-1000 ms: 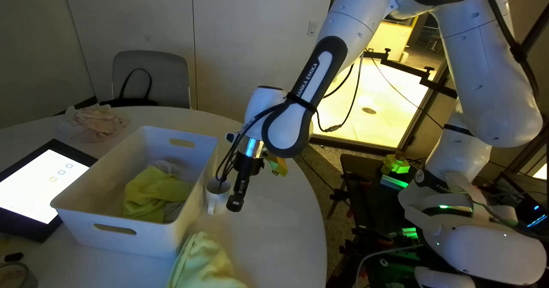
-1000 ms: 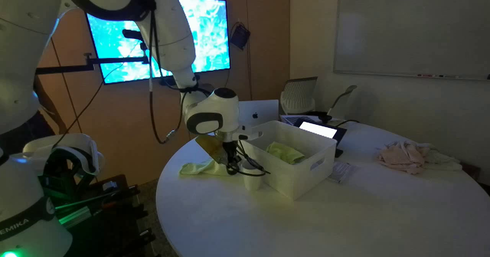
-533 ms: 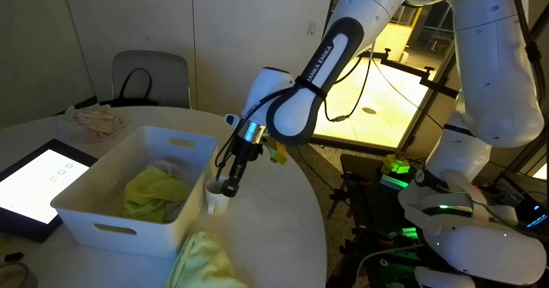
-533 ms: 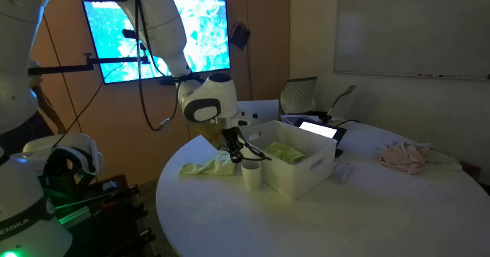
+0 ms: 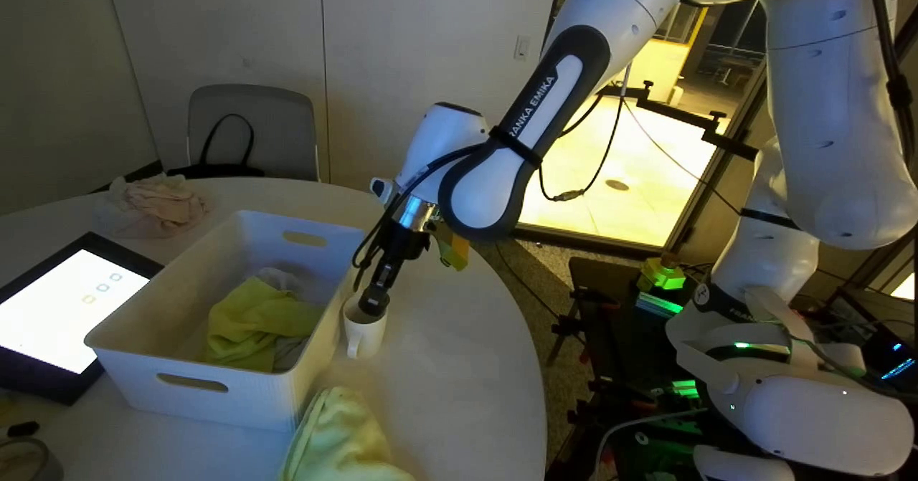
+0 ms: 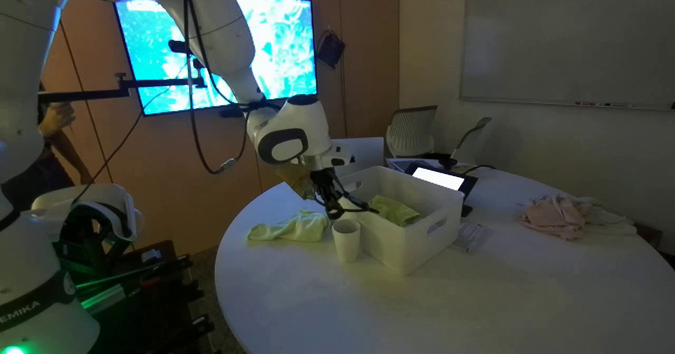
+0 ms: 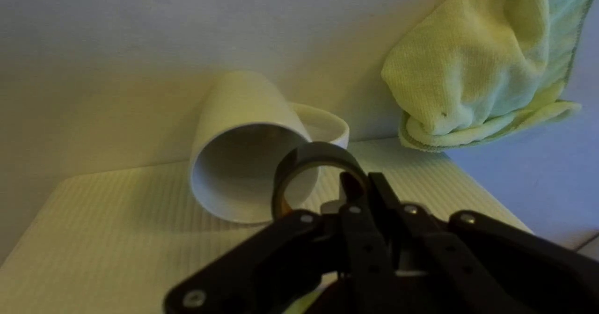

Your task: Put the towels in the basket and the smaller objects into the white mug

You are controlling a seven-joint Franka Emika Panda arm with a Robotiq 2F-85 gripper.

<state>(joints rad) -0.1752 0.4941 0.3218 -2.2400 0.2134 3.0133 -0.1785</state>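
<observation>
Wrist view: pinches a tape-like ring (image 7: pixel 323 151) between the fingertips of the gripper (image 7: pixel 367 187), seen against the mouth of the white mug (image 7: pixel 243 101). Beside the mug, a ribbed side of the basket (image 7: pixel 112 211); near its edge, a pale yellow-green towel (image 7: pixel 468 66). In an exterior view, reaches down over the mouth of the mug, upright just beside the basket; in the basket, a bright yellow-green towel (image 5: pixel 258 320) and a grey towel (image 5: pixel 288 353). In an exterior view, hangs just above the mug; well apart, a peach cloth (image 6: pixel 553 218).

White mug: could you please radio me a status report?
Gripper shut on a tape roll. White mug upright, just below. Possible obstacle: basket, close alongside.
</observation>
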